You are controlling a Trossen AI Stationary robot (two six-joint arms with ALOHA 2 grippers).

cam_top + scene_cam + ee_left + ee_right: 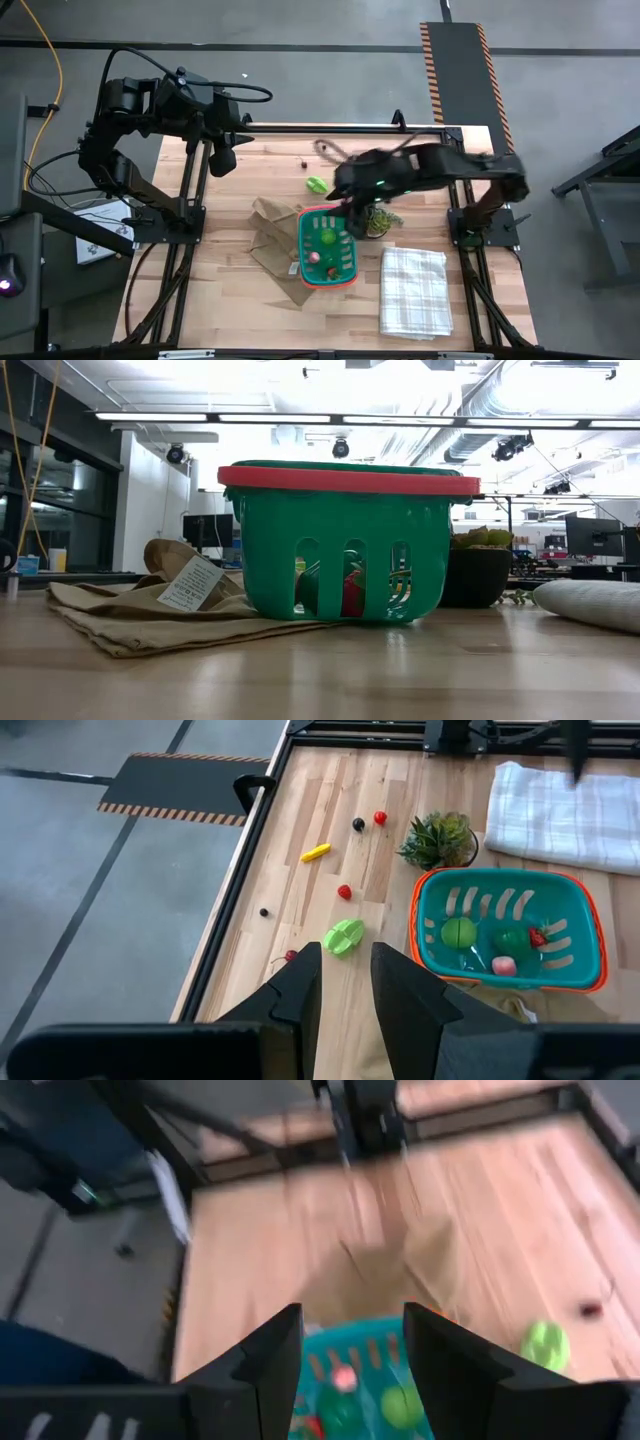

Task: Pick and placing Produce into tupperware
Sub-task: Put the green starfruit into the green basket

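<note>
The teal tupperware basket with an orange rim (299,250) (415,920) (345,480) stands on its base mid-table. It holds green round pieces (459,932), a pink piece (503,964) and a red one. Loose on the wood lie a green leafy piece (317,185) (344,936), a yellow piece (316,851), red balls (344,892) and dark berries (358,823). My right gripper (350,205) (352,1350) hangs open and empty over the basket's far right corner. My left gripper (222,155) (345,985) waits nearly closed and raised at the far left.
A crumpled brown cloth lies against the basket's left side. A spiky potted plant (378,218) (440,838) stands at its far right corner. A folded white checked cloth (413,290) lies near the right front. Bare wood shows along the far edge.
</note>
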